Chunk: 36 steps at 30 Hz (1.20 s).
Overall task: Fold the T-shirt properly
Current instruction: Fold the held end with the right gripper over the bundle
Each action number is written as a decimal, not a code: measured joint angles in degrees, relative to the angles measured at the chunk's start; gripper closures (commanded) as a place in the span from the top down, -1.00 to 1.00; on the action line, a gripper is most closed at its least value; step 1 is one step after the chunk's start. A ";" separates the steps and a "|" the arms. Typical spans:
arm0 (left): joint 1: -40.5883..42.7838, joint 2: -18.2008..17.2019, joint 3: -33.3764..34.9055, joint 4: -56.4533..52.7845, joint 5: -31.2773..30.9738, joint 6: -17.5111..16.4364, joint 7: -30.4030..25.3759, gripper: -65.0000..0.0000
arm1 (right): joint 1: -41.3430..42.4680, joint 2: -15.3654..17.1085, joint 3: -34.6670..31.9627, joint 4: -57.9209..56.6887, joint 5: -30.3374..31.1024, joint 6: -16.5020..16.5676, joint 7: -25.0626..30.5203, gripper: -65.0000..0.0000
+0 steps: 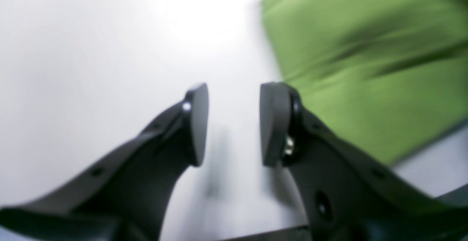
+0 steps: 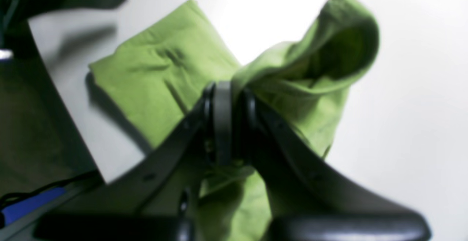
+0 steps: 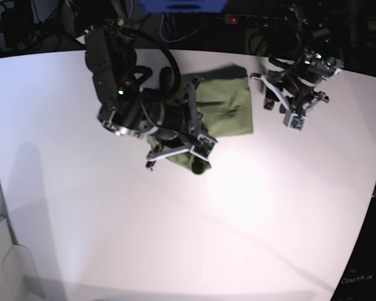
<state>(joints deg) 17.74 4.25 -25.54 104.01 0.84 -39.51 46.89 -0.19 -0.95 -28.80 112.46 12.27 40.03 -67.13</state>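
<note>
Green T-shirt (image 3: 229,110) lay near bench (image 3: 175,238) far edge; right pincer (image 2: 234,124) clenched on a lifted fold, likely to carry it over; left pincer (image 1: 234,124) released, beside cloth

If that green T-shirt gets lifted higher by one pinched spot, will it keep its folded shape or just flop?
Probably flop. The T-shirt already droops in a loose hood-like curl where the right tool pinches it. Creases across its flat part suggest soft, thin cloth, likely light. Pushed, it would probably bunch on the smooth white table rather than slide whole.
</note>
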 measured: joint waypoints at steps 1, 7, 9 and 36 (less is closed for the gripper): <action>-0.02 0.07 -0.96 -0.83 -0.28 -0.20 -0.61 -0.31 | 0.42 -0.04 -0.83 -0.07 -0.26 0.00 0.00 -0.97; -1.29 -0.79 -2.40 -6.34 -1.31 -0.37 -1.07 -0.31 | 0.79 -0.46 -6.14 -0.26 0.02 0.02 0.07 -0.97; -3.45 -0.76 -2.32 -8.39 -1.38 -0.35 -1.68 -0.31 | 0.76 -0.50 -6.91 -0.26 0.11 0.02 0.13 -0.97; -11.87 2.36 -2.16 -15.69 -1.09 0.09 -2.32 -0.31 | 3.56 -1.44 -14.69 -8.26 -0.09 0.00 1.29 -0.97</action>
<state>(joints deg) 5.87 6.61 -27.70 88.31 -0.25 -39.42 44.58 3.38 -2.39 -43.48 104.20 12.19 40.03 -65.84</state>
